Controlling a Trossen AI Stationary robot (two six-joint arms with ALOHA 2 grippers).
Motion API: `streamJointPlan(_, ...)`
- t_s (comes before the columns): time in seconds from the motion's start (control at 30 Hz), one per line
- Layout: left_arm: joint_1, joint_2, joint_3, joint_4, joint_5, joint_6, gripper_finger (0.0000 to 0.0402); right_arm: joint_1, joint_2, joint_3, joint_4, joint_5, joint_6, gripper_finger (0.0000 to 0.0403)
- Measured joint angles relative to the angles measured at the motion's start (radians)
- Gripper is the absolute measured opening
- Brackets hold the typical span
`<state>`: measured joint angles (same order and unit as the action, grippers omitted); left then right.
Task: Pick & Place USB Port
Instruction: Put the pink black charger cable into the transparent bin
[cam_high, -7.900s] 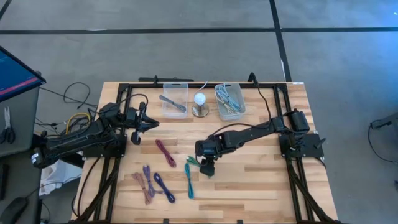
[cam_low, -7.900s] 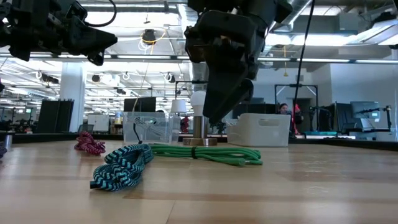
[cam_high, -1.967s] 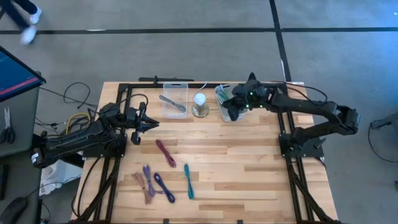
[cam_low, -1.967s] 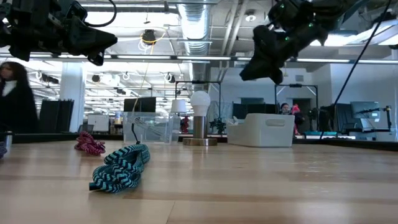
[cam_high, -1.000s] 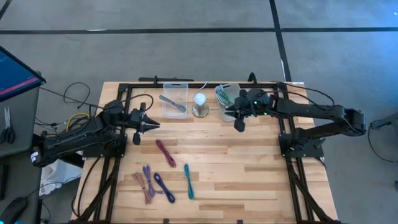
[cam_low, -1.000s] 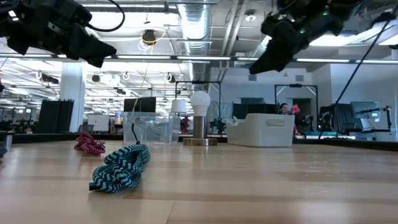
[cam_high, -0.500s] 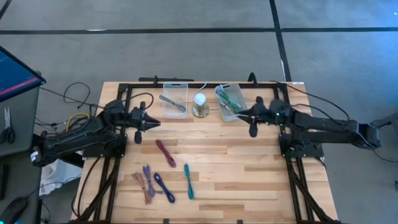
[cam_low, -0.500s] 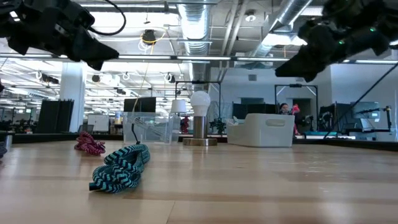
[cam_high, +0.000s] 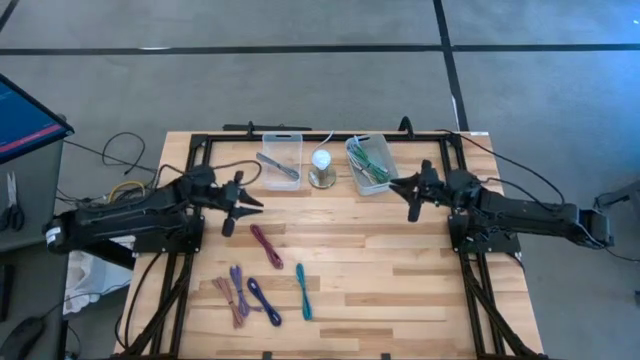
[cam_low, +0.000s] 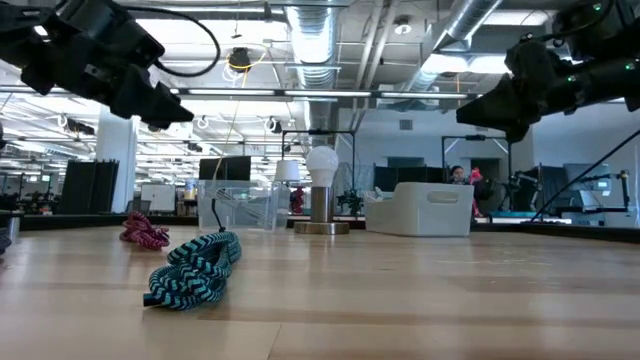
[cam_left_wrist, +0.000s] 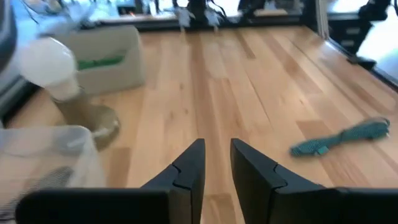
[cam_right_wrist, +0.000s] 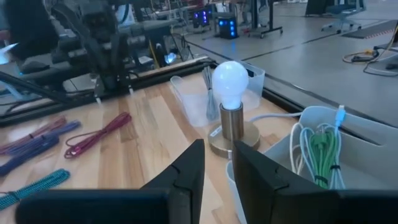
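Observation:
Several bundled USB cables lie on the wooden table: a red one (cam_high: 266, 245), a teal one (cam_high: 303, 290), a blue one (cam_high: 264, 300) and purple ones (cam_high: 236, 291). A green cable (cam_high: 374, 155) lies with white cables inside the white bin (cam_high: 366, 184) at the far edge. My left gripper (cam_high: 247, 205) hovers slightly open above the table, just far-left of the red cable. My right gripper (cam_high: 400, 187) hangs slightly open in the air near the bin's right near corner, touching nothing. The left wrist view shows the teal cable (cam_left_wrist: 341, 138) farther off.
A clear bin (cam_high: 281, 160) with a grey object stands at the far edge, left of a bulb lamp (cam_high: 321, 168). Black frame rails run along the table's sides. Bare wood lies between the two grippers and right of the cables.
My right arm has drawn back from over the white bin toward the table's right edge, leaving the green cable lying in the bin. My left gripper has moved a little toward the right and near side, closer to the red cable.

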<state>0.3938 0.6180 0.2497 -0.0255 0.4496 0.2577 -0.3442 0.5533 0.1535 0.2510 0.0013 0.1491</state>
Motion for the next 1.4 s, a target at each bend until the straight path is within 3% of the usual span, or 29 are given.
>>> streamJointPlan(0.3, -0.085, 0.035, 0.091, 0.055, -0.026, -0.007, 0.0077, -0.031, 0.002, 0.0, -0.007, 0.0, 0.002, 0.0075)
streamJointPlan(0.53, -0.099, 0.037, 0.127, 0.352, 0.018, -0.02, 0.0077, -0.039, 0.002, 0.0, -0.01, 0.0, 0.002, 0.0075)
streamJointPlan(0.6, -0.099, 0.037, 0.128, 0.371, 0.018, -0.064, 0.0076, -0.039, 0.002, 0.0, -0.012, 0.0, 0.001, 0.0075)
streamJointPlan(0.7, -0.1, 0.038, 0.146, 0.293, 0.017, -0.091, 0.0073, -0.039, 0.002, 0.0, -0.015, 0.0, 0.001, 0.0075)
streamJointPlan(0.8, -0.109, 0.038, 0.214, 0.147, 0.002, -0.012, 0.0068, -0.039, 0.002, 0.0, -0.035, 0.0, 0.001, 0.0075)
streamJointPlan(1.07, -0.108, 0.096, 0.447, -0.431, -0.307, 0.28, 0.0042, -0.039, 0.002, 0.001, -0.098, 0.0, 0.028, 0.0075)
streamJointPlan(1.23, -0.13, 0.173, 0.458, -0.475, -0.216, 0.284, 0.0008, -0.039, 0.003, 0.001, -0.101, 0.02, 0.029, 0.0075)
streamJointPlan(1.4, -0.196, 0.241, 0.459, -0.552, -0.292, 0.305, 0.0014, -0.046, 0.003, 0.001, -0.101, 0.052, 0.06, 0.0075)
